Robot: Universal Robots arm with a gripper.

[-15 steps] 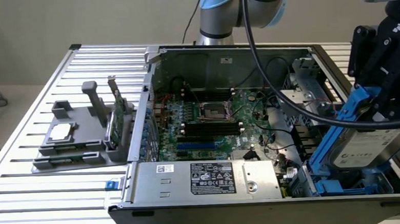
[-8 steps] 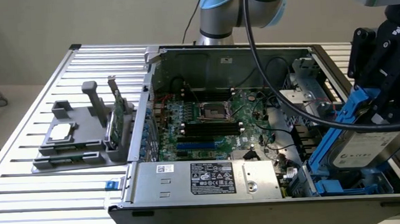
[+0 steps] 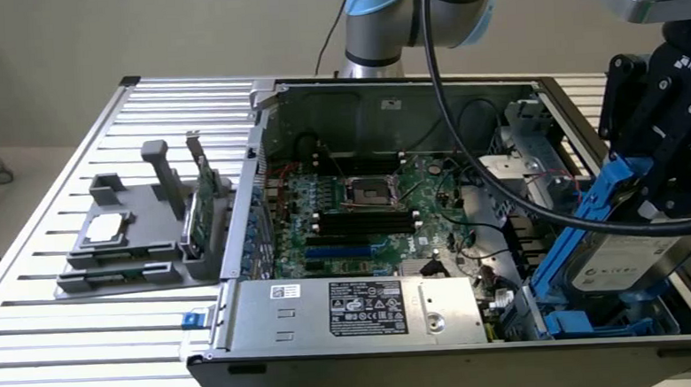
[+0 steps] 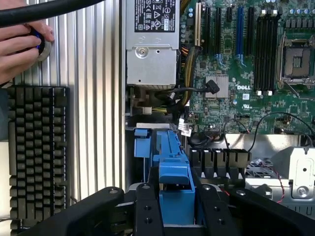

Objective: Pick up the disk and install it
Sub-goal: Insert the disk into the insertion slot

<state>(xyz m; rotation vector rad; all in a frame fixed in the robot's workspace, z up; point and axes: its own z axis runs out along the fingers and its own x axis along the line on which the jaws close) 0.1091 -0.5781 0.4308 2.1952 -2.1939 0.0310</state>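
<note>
The disk (image 3: 625, 257), a silver-grey drive with a white label and blue carrier rails, hangs tilted over the drive bay (image 3: 607, 323) at the front corner of the open computer case (image 3: 330, 354), on the exterior view's right. My gripper (image 3: 663, 190) is shut on its upper end, with black fingers on both sides of the blue rail. In the wrist view the blue carrier of the disk (image 4: 174, 179) sits between my gripper (image 4: 174, 209) fingers (image 4: 147, 206), just above the blue bay frame (image 4: 141, 147).
Inside the case lie the motherboard (image 3: 359, 206) and the power supply (image 3: 364, 308). A grey fixture (image 3: 135, 249) on the exterior view's left holds a green circuit card (image 3: 207, 187) and a flat silver square (image 3: 105, 228). A hand (image 4: 19, 46) and a keyboard (image 4: 34, 147) sit beside the case.
</note>
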